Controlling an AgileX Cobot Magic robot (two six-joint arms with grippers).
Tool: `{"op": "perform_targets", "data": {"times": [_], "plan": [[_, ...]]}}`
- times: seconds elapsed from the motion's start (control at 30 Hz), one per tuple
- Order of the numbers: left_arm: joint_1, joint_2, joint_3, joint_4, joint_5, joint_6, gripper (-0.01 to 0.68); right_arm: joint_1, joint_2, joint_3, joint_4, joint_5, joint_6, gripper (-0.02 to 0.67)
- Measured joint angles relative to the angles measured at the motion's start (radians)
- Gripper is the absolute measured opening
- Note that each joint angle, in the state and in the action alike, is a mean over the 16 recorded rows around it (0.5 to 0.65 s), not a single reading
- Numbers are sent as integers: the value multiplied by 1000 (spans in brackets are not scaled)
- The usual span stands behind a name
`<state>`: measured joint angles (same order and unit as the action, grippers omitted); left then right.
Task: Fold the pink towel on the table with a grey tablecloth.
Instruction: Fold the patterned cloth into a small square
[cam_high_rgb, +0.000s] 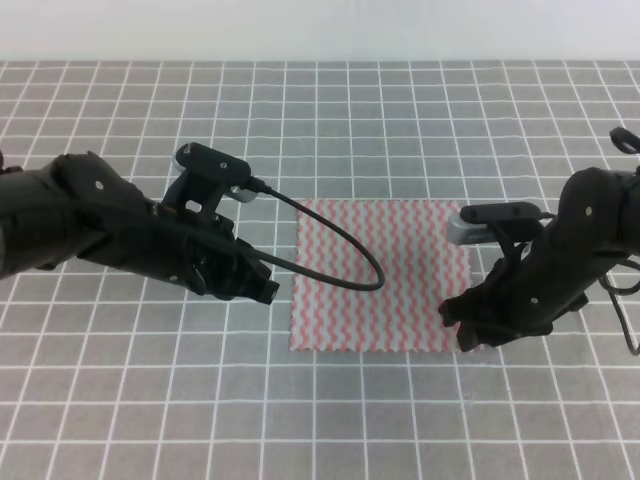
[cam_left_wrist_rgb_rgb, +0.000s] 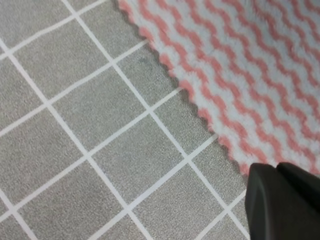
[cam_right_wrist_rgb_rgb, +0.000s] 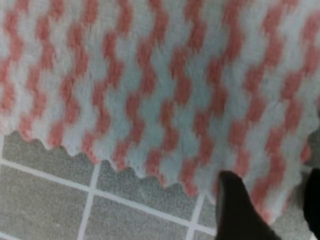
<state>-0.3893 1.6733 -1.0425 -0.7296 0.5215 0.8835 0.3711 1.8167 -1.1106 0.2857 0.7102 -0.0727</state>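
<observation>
the pink towel (cam_high_rgb: 385, 275) lay flat and unfolded near the middle of the table with a grey tablecloth (cam_high_rgb: 320, 110), its scalloped edges running roughly along the grid lines. the right gripper (cam_high_rgb: 468, 322) was down at the towel's near right corner; the right wrist view showed one dark finger (cam_right_wrist_rgb_rgb: 239, 205) resting over the striped edge with a second at the frame's right margin, so the fingers stood apart around the corner and nothing was pinched yet. the left gripper (cam_high_rgb: 262, 290) sat low just beside the towel's left edge, near its front corner, over bare cloth. in the left wrist view two dark fingertips (cam_left_wrist_rgb_rgb: 280, 200) showed close together at the bottom right, close to the hem.

the step in hand looked like taking the two near corners before the fold. to do it well, each gripper would want one finger slid under the hem and one on top (catching the towel alone, not the tablecloth beneath), the left moving in over its corner first. both grips should be seated at matching depth, so that the lifted edge travels level and lands square on the far edge without a skew.
</observation>
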Motion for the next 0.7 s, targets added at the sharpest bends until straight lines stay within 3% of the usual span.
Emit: {"op": "perform_targets", "data": {"times": [0.3,0.7], "plan": [[0,3,0,1,-1,-1,0,0,15,0,25,-8,9,234],[0,1,0,6,-1,3,-1,0,18,0,37,-23,20,114]]}}
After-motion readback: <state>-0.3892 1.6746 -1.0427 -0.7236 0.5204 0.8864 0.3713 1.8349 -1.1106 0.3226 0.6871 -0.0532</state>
